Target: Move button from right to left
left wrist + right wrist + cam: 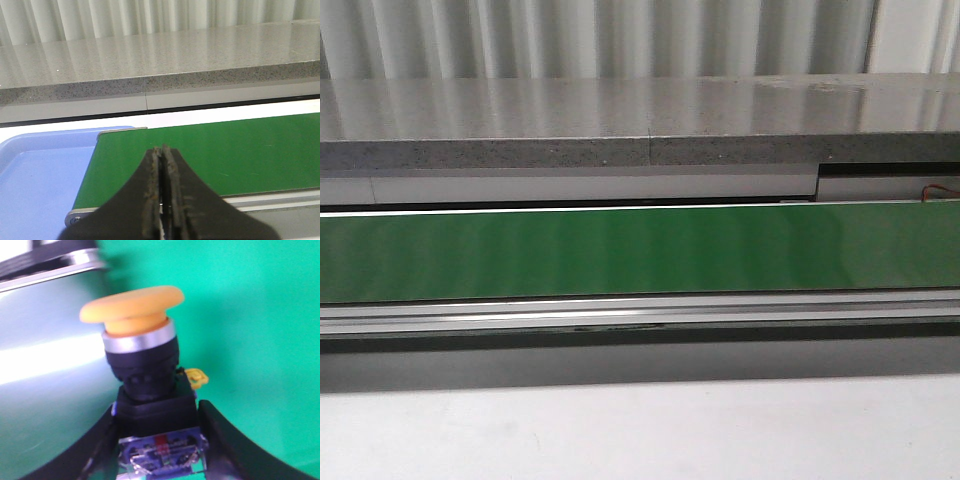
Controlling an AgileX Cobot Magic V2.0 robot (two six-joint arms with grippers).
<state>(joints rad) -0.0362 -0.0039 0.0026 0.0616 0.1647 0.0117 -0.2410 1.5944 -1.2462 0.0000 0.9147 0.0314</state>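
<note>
A green belt (620, 250) runs across the front view below a grey counter (620, 120). A blue tray (35, 175) sits at its end. The left gripper (163, 200) is pressed together, empty. The right gripper (157, 440) clamps the yellow button (137, 355) by its base over the belt.

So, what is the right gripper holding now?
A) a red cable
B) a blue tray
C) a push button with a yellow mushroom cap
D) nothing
C: in the right wrist view the right gripper has its fingers against both sides of the black base of the button with its yellow cap.
</note>
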